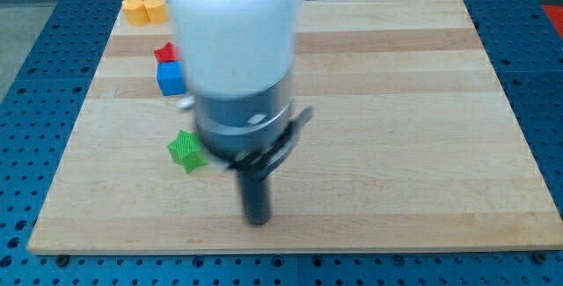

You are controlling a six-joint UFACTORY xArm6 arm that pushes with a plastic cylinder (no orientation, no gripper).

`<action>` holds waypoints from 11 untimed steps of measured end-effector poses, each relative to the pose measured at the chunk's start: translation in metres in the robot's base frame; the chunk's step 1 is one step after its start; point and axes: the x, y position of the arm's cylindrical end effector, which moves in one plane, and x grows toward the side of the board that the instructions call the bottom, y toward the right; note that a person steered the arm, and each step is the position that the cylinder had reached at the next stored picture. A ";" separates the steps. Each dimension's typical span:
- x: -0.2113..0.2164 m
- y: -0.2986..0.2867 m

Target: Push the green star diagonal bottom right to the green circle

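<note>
The green star (186,150) lies on the wooden board (396,128) at the view's left, just left of the arm's body. My tip (256,221) is down on the board, below and to the right of the star, about a block's width away from it. No green circle shows in this view; the large blurred arm covers the middle of the board and may hide it.
A blue cube (171,78) and a red block (165,54) partly behind the arm sit above the star. Two orange-yellow blocks (143,9) lie at the top left corner. The board sits on a blue perforated table (35,101).
</note>
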 end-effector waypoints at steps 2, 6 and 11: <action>-0.034 -0.176; -0.089 0.020; -0.155 0.084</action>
